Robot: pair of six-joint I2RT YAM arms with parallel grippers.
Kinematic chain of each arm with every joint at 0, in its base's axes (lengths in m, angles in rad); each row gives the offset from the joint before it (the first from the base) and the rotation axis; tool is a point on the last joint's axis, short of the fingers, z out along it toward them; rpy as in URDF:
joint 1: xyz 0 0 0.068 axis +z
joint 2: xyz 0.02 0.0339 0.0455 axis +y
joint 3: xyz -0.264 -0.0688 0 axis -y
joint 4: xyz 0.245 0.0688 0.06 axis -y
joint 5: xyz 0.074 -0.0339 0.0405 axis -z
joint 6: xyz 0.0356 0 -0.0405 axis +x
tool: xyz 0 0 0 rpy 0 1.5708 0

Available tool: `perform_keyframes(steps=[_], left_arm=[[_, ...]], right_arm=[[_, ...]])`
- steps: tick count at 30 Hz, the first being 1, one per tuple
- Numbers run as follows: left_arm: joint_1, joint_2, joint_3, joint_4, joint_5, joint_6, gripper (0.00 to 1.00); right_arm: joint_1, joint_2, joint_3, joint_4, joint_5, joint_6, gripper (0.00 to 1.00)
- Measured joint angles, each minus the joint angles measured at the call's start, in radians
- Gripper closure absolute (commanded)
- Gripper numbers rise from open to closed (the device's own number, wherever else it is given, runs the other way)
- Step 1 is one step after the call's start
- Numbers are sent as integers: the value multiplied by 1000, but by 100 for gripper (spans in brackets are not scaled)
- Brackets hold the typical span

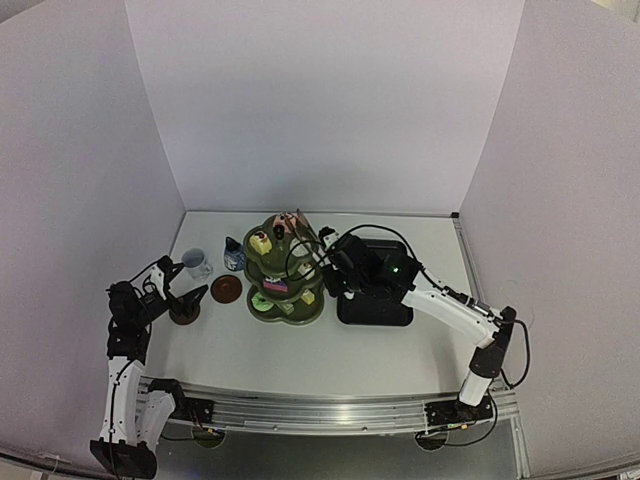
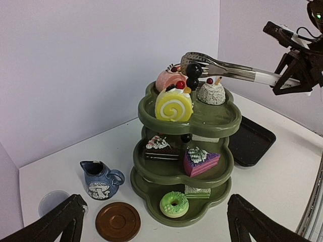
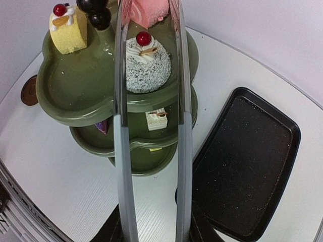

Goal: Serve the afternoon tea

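Note:
The dark green three-tier stand [image 1: 285, 270] holds small cakes on every tier. On the top tier are a yellow roll [image 2: 173, 105], a pink cake [image 2: 169, 78] and a grey cherry-topped cake [image 3: 147, 65]. My right gripper [image 3: 154, 234] is shut on the metal tongs [image 3: 121, 126]. The open tong tips reach over the top tier by the pink cake and hold nothing. My left gripper [image 2: 156, 201] is open and empty, low on the table left of the stand. The blue pot [image 2: 101, 180], one brown coaster [image 2: 117, 221] and the white mug [image 1: 196, 263] stand before it.
The black tray [image 3: 247, 166] lies empty right of the stand, under my right arm. Lower tiers carry a chocolate slice [image 2: 160, 148], a purple slice [image 2: 200, 160] and a green donut [image 2: 174, 203]. White walls close in the table on three sides.

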State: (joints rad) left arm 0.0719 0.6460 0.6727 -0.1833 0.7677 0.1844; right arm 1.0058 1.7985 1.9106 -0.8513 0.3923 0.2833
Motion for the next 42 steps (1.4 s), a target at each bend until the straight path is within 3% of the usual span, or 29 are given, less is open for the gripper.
perform_keyframes(steps=[17,23,30,42], left_arm=[[0,-10,-12,-3,-2,-1,1],[0,-24,-15,-8,-4,-5,1],[0,-42,-15,-10,-14,-10,1],[0,-70,-34,-55,-41,-29,1]], right_arm=[[-10,-51,98,18,41,-36,65],[-142,-142,85,36,51,-5,65],[-337,-307,-154,48,103,112,65],[-371,-247,-548,31,74,272,67]])
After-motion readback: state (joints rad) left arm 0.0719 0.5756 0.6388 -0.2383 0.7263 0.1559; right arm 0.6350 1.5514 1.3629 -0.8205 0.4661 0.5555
